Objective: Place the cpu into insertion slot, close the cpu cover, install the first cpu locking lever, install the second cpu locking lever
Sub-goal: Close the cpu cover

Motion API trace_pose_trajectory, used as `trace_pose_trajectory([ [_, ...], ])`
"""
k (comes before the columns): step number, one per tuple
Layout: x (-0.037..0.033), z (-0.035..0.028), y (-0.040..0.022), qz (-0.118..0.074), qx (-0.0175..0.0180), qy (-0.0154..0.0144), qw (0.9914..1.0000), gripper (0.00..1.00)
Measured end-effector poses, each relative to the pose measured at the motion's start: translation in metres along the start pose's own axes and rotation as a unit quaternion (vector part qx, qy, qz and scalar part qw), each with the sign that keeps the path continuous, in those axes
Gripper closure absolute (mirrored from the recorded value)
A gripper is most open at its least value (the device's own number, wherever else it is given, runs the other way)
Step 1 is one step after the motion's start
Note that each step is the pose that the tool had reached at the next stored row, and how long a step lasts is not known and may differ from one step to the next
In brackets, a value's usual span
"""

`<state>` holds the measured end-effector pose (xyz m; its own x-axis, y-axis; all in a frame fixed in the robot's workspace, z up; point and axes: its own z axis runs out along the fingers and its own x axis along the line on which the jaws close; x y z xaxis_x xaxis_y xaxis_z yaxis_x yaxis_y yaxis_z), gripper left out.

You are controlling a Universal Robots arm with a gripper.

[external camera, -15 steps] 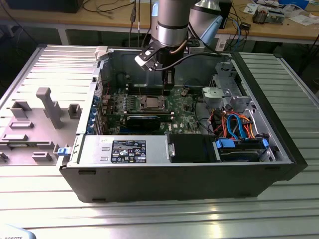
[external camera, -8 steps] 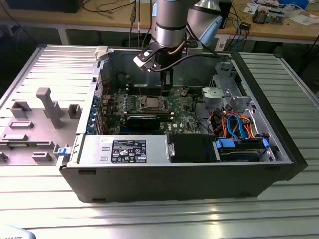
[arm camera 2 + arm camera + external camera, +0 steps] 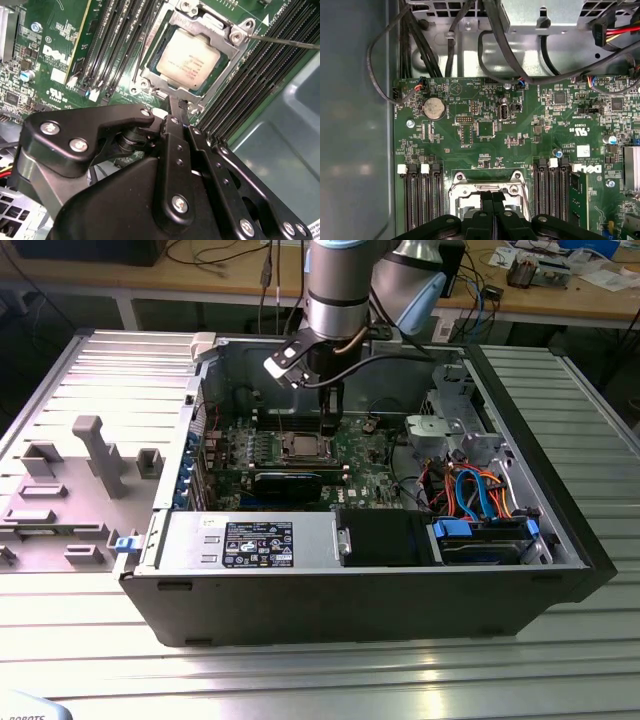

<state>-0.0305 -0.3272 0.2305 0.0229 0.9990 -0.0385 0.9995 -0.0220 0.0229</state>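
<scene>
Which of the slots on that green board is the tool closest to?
The square insertion slot with the silvery rim, holding the cpu. The tool hangs at its edge; the long narrow memory slots flank it.

A ribbed metal table in a workshop, with a wooden bench along the far side.

The table top is silvery, made of long grooved strips running from the exterior view's left to its right, and soft patches of glare from overhead light lie on its near edge. At the exterior view's left a grey moulded tray with upright blocks rests on it. The bench has a pale wood top on a white leg, and the space under it is dark. Loose cables trail over the bench, and papers and small boxes clutter its far right end.
</scene>
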Motion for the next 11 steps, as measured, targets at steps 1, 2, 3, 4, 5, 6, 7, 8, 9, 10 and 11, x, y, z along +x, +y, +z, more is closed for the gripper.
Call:
trace_pose_trajectory([
  [1, 0.0001, 0.0009, -0.001, 0.0, -0.0001, 0.0001, 1.0, 0.89],
  [2, 0.0, 0.0018, -0.0019, 0.0, 0.0, 0.0, 1.0, 0.89],
  [3, 0.0, 0.0018, -0.0019, 0.0, 0.0, -0.0001, 1.0, 0.89],
  [4, 0.0, 0.0018, -0.0019, 0.0, 0.0, -0.0001, 1.0, 0.89],
  [5, 0.0, 0.002, -0.0022, 0.0, 0.0, 0.0, 1.0, 0.89],
  [6, 0.0, 0.002, -0.0024, 0.0, -0.0001, 0.0001, 1.0, 0.89],
  [7, 0.0001, 0.002, -0.0024, 0.0, 0.0, 0.0, 1.0, 0.89],
  [8, 0.0, 0.002, -0.0025, 0.0, 0.0, 0.0, 1.0, 0.89],
  [9, 0.0, 0.002, -0.0027, 0.0, -0.0001, 0.0001, 1.0, 0.89],
  [10, 0.0, 0.002, -0.0028, 0.0, -0.0001, 0.0, 1.0, 0.89],
  [11, 0.0, 0.0021, -0.0031, 0.0, 0.0, 0.0, 1.0, 0.89],
])
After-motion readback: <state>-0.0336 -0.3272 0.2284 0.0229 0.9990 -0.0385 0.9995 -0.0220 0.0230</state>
